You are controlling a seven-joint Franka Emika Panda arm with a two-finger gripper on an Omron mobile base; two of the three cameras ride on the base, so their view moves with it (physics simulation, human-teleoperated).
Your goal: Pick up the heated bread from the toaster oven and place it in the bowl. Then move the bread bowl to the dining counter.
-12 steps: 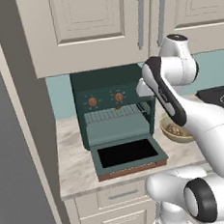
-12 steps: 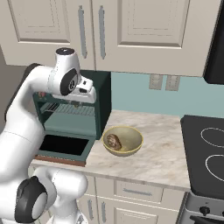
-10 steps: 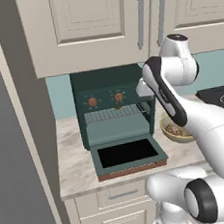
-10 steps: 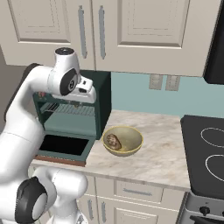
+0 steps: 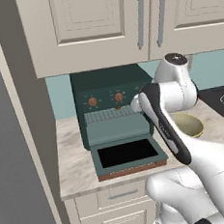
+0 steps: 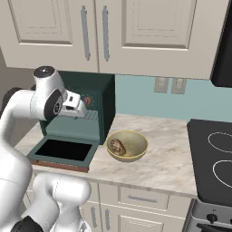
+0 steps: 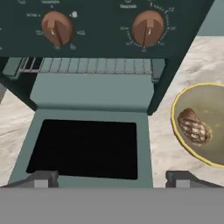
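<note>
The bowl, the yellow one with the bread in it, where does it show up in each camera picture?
Left base view: the bowl peeks out right of centre, partly behind the arm.
Right base view: centre, on the worktop, bread inside.
Hand view: right edge, partly cut off.
Shared landmark: the toaster oven, door dropped open; the bowl sits beside it on the stove side.

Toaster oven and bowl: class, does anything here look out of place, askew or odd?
Nothing is spilled or damaged. The toaster oven has its door dropped flat and its rack bare. The bread already lies in the bowl, which sits upright on the worktop beside the oven.
</note>
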